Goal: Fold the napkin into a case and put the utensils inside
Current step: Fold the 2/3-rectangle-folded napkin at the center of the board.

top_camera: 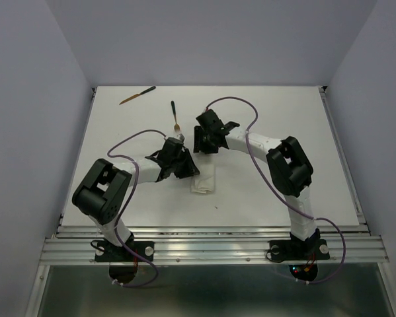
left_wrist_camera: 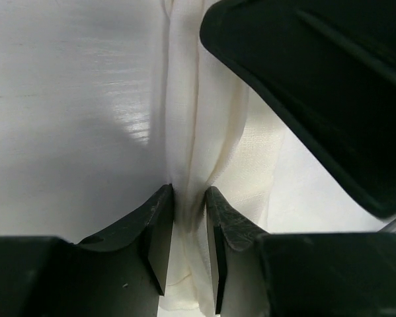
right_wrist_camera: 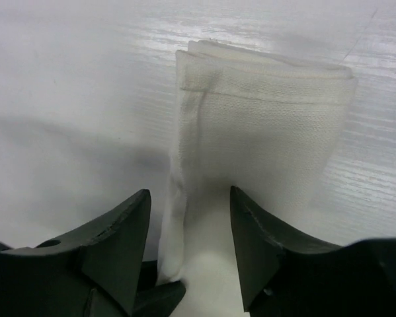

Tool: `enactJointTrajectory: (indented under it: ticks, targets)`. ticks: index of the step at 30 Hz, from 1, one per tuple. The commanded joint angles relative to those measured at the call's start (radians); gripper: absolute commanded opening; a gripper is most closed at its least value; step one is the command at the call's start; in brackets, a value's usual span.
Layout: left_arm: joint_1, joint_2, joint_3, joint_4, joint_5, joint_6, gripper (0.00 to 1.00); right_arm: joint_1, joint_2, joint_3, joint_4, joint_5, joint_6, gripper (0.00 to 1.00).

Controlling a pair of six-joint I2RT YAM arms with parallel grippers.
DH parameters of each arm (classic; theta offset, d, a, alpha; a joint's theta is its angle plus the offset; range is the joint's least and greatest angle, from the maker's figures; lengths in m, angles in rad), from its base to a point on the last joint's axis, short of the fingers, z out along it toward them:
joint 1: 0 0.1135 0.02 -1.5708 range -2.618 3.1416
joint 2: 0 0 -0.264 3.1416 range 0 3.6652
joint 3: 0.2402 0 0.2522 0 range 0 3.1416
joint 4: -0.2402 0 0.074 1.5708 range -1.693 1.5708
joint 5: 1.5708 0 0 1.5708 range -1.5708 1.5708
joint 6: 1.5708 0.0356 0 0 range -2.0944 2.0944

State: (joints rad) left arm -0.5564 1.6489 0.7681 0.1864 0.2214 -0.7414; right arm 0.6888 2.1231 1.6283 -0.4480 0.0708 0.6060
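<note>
Folded into a narrow white stack and lying mid-tabletop (top_camera: pixel 283 105), the napkin (top_camera: pixel 203 179), with both wrists crowded over it. Pinched along a raised ridge by the left hand (left_wrist_camera: pixel 189 198) — pads (left_wrist_camera: pixel 159 238) pressed to the cloth from either side. Straddled at the far end by the right hand (right_wrist_camera: pixel 190 198), jaws wide and clamping nothing; contact with the fabric not clear. Beyond the hands, the utensils on bare tabletop: the near utensil (top_camera: pixel 174 114) with its dark end pointing away, the far utensil (top_camera: pixel 137 96) slantwise toward the far left corner, both too small to name. Hidden from above under the hands — the napkin's far part. Cut off at the upper right of the left wrist view, a large black shape (left_wrist_camera: pixel 330 86), not identifiable. Hard to tell whether the folds form a pocket.
</note>
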Motion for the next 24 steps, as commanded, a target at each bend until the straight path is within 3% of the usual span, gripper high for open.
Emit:
enactJointTrajectory:
  ticks: [1,7,10,11,14,20,24]
  targets:
    - [-0.004,0.000,0.007,0.021,0.009,-0.001,0.36,0.008,-0.107,0.035,0.000,0.006,-0.037,0.66]
    - [-0.002,-0.009,0.000,0.022,0.007,-0.003,0.35,0.008,-0.184,-0.016,-0.001,0.069,-0.028,0.68]
    - [-0.002,-0.017,-0.003,0.022,0.007,-0.004,0.35,-0.002,-0.222,-0.051,-0.003,0.101,-0.008,0.48]
    - [0.000,-0.020,-0.006,0.022,0.007,-0.006,0.35,-0.002,-0.235,-0.077,-0.003,0.112,0.004,0.31]
    - [0.000,-0.027,-0.006,0.024,0.009,-0.006,0.35,-0.002,-0.258,-0.134,-0.001,0.089,0.018,0.14]
    - [0.006,-0.038,-0.012,0.034,0.028,-0.015,0.35,-0.002,-0.321,-0.264,0.043,-0.012,0.037,0.05]
    - [0.006,-0.047,-0.026,0.058,0.045,-0.035,0.34,0.034,-0.339,-0.337,0.058,-0.055,0.054,0.04]
